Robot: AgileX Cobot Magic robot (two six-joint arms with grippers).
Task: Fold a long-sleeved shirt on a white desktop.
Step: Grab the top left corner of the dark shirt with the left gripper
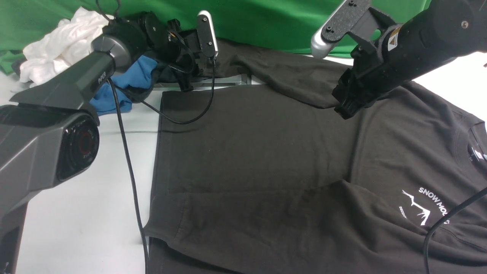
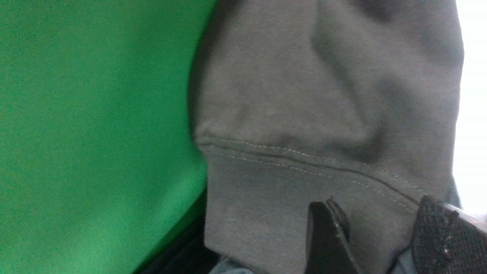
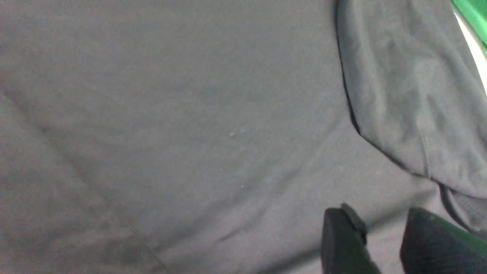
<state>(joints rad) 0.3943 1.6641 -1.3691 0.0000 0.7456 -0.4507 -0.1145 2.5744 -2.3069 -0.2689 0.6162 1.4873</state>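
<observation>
Between the spread left fingers [image 2: 327, 239], shirt cuff [image 2: 281, 198] sits unpinched; right fingers [image 3: 342, 243] parted, empty. Shallow bite could lose it.

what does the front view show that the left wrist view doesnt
Only the front view: the logo, a white garment and a blue garment at the far left, and the right gripper above the shirt.
Only the left wrist view: the cuff with its stitching up close, lying between the parted fingers of the left gripper.
Both: the shirt, the desktop and the green backdrop.
</observation>
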